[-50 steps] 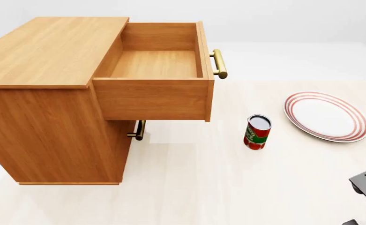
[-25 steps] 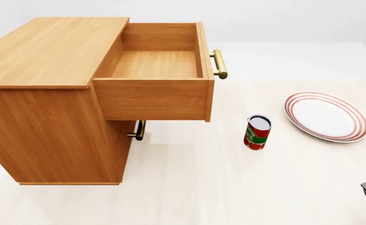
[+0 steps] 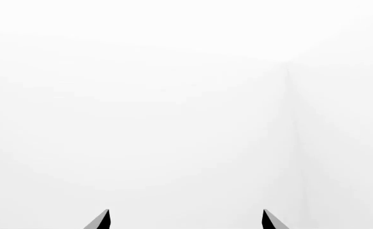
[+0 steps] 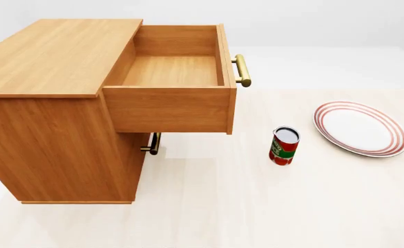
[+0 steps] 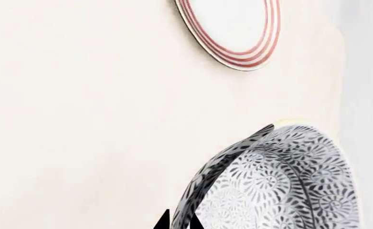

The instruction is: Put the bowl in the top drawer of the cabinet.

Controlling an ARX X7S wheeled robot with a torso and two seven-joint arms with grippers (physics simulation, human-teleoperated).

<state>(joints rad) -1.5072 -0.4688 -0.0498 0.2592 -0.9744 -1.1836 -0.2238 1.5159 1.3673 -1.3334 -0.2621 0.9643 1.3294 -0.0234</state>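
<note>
Just beyond the right pincer, the bowl sits near the plate; its tips are closed on the rim. The left pincer gapes, idle. The drawer waits open; carrying the bowl over should come next.

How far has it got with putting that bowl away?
The top drawer of the cabinet already stands open and empty. The right hand is at the rim of the bowl, closed on it. Left: carrying the bowl over and setting it inside.
</note>
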